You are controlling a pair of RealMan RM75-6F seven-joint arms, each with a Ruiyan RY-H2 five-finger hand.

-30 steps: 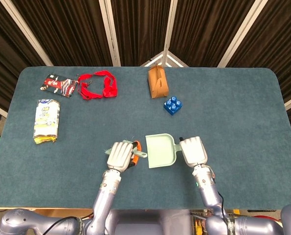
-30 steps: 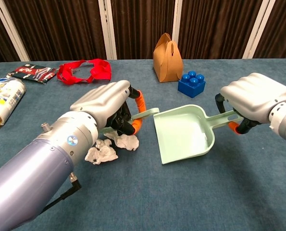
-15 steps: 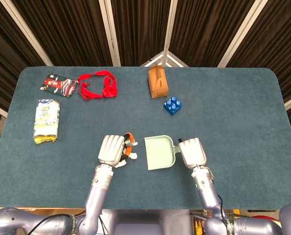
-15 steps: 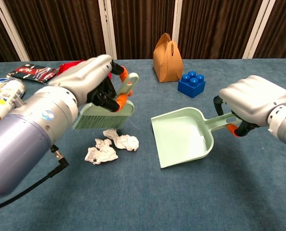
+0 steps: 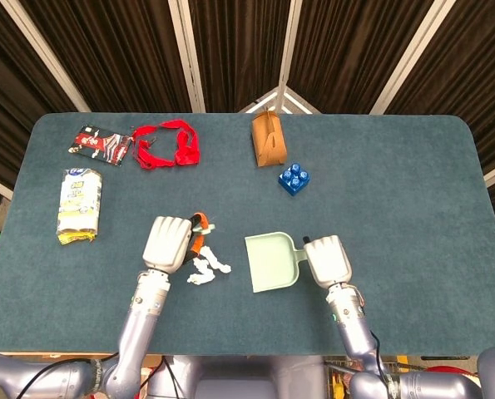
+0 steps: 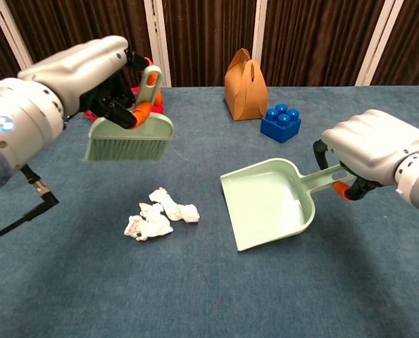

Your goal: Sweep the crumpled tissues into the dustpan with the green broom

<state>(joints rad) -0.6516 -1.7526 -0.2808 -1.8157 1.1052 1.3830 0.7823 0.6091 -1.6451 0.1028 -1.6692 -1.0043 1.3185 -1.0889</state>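
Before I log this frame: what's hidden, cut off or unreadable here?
- Broom: the head view shows only a bit of its pale green handle; the left hand covers the rest.
- Dustpan handle: mostly under the right hand in the head view.
- Tissues: their count is unclear, they are clumped.
- Packet print: too small to read.

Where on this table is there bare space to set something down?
The table's right half beyond the blue block and dustpan is bare, as is the near-left corner below the snack pack. The middle is crowded: tissues, dustpan, both hands.
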